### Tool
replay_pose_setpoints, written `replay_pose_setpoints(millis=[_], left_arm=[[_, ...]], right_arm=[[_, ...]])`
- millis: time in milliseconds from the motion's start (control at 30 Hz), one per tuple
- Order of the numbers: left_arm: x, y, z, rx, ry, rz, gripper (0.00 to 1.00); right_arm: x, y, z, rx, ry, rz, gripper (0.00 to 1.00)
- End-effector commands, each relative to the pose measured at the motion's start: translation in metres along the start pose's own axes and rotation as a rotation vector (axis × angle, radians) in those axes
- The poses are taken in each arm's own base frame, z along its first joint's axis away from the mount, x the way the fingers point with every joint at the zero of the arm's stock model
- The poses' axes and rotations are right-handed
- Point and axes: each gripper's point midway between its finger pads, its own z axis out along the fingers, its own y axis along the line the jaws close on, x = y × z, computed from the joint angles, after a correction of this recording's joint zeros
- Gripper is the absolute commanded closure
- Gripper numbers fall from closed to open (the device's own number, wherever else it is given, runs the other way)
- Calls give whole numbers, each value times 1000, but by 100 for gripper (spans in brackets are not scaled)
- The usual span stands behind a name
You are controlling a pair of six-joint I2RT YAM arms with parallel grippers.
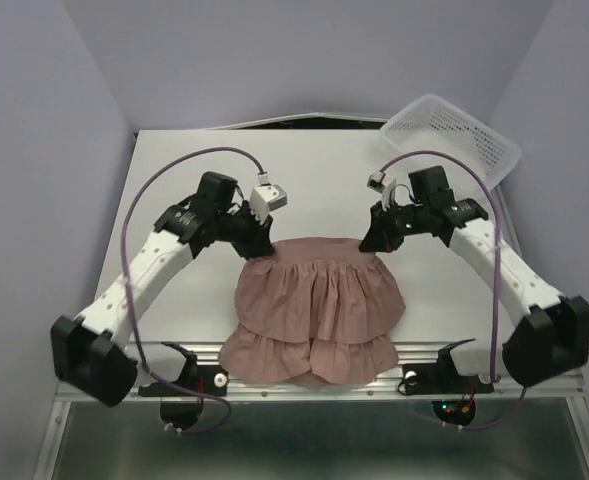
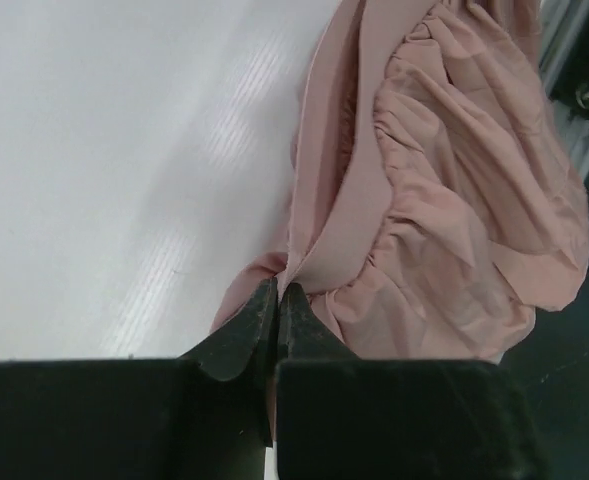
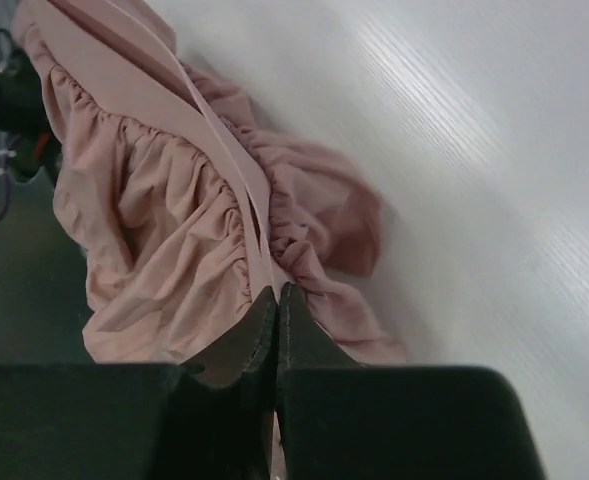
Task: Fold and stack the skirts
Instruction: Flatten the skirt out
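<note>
A dusty-pink skirt is held up spread above the white surface. Its soft cloth is gathered into two ruffled tiers that flare wider toward the near edge, where the hem ends in loose folds. The smooth, narrower waistband runs flat along the far side. The left arm has its jaws pinched tight on the waistband's left end. The right arm grips the right end the same way, with the band pressed between black pointed tips. Up close the surface shows a faint ribbed sheen. A white mesh plastic basket sits at the far right corner, well apart from the skirt.
</note>
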Motion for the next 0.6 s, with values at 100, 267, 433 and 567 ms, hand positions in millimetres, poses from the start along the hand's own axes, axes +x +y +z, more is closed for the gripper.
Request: replay_pose_setpoints(millis=[100, 267, 433, 567], left_arm=[[8, 97, 53, -203, -4, -384, 100], [2, 154, 79, -279, -35, -427, 100], [8, 201, 107, -322, 9, -393, 100], [15, 231, 125, -354, 48, -383, 99]], right_arm=[[-3, -106, 47, 289, 15, 91, 99], [3, -165, 77, 408, 61, 95, 99], [-15, -206, 93, 483, 41, 92, 99], [-13, -237, 109, 521, 67, 119, 99]])
